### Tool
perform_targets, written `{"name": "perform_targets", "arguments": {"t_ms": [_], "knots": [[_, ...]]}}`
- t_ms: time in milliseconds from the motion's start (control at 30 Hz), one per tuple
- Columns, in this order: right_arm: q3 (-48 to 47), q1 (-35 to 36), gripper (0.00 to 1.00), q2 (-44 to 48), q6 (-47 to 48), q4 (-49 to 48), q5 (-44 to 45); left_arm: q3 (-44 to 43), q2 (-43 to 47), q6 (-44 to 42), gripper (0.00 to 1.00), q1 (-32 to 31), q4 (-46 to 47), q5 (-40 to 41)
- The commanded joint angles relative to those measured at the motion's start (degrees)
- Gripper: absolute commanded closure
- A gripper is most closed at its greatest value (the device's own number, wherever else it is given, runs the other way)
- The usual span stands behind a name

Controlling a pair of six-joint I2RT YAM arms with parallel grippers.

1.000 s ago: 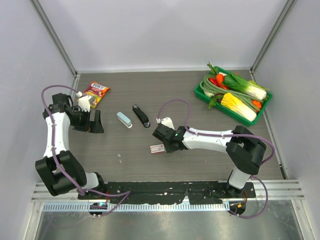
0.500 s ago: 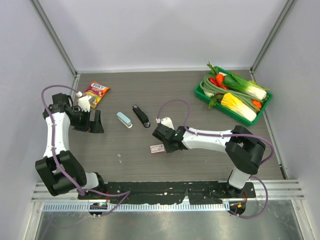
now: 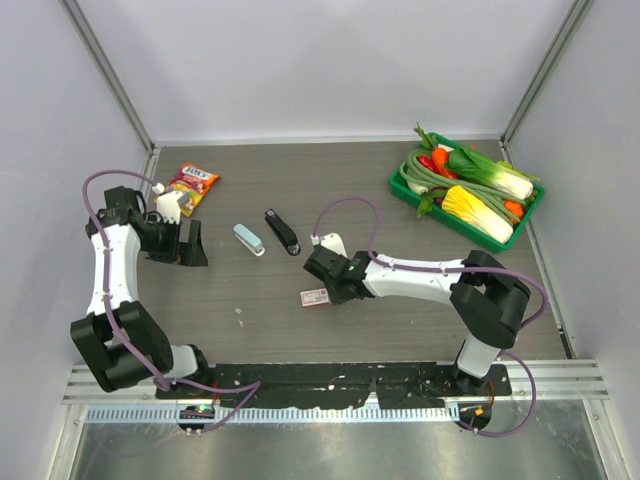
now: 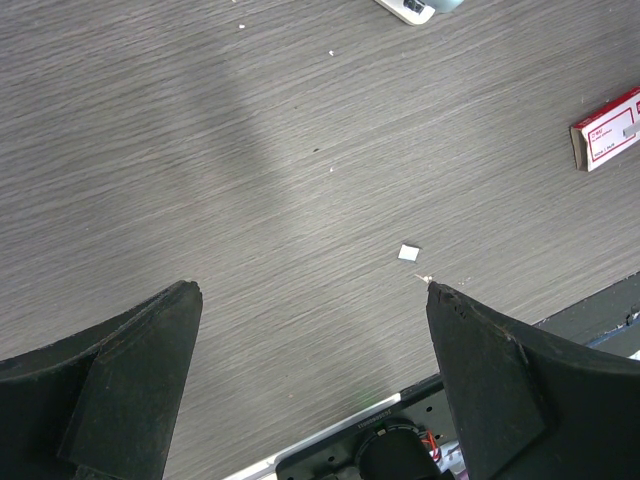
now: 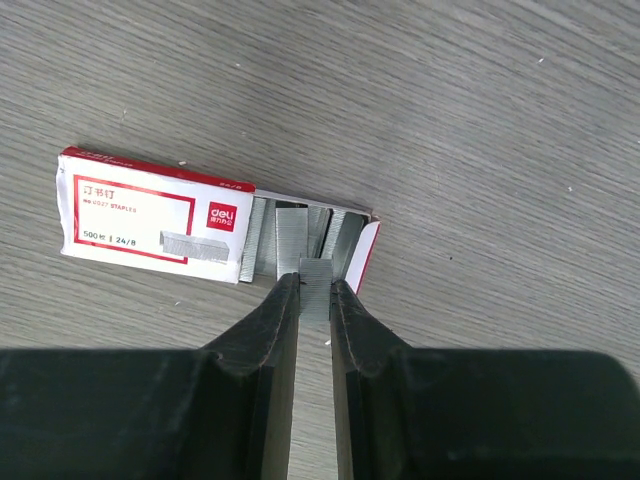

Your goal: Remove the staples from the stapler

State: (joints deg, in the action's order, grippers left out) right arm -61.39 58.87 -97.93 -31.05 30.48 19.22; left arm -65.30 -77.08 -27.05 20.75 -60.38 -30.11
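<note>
A short strip of staples (image 5: 316, 272) is pinched in the right hand (image 5: 315, 290), right over the open tray of the pink-and-white box (image 5: 150, 213). The left hand (image 4: 312, 288) is held wide, nothing in it. The stapler (image 3: 249, 239) is left on the bench (image 3: 400, 330) beyond the box, a second, black one (image 3: 282, 232) lying just beside the pale one.

Grey wood-grain tabletop (image 3: 400, 330) carries a snack packet (image 3: 193, 182) far left, the stapler (image 3: 249, 239) with a black one (image 3: 282, 232) beside it, a staple box (image 3: 315, 296), and a green tray (image 3: 527, 222) far right.

The stapler (image 3: 249, 239) lies behind-left of the box (image 3: 315, 297) holding staples (image 5: 295, 235).
</note>
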Motion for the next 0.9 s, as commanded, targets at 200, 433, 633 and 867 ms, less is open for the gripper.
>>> {"name": "perform_targets", "arguments": {"t_ms": [200,433,633,867], "knots": [[-0.5,-0.9,0.94,0.1,0.4,-1.0,0.1,-0.4,1.5,-0.1,0.01,0.3,-0.4,-1.4],[-0.3,-1.0,0.94,0.3,0.2,-1.6,-0.7,-0.2,1.7,-0.2,0.02,0.3,-0.4,-1.4],[-0.1,-1.0,0.94,0.7,-0.2,-1.7,-1.2,0.3,2.2,-0.4,0.02,0.3,0.0,-0.9],[0.1,-1.0,0.94,1.0,-0.4,-1.8,-2.2,0.2,1.9,-0.3,0.02,0.3,0.0,-1.3]]}}
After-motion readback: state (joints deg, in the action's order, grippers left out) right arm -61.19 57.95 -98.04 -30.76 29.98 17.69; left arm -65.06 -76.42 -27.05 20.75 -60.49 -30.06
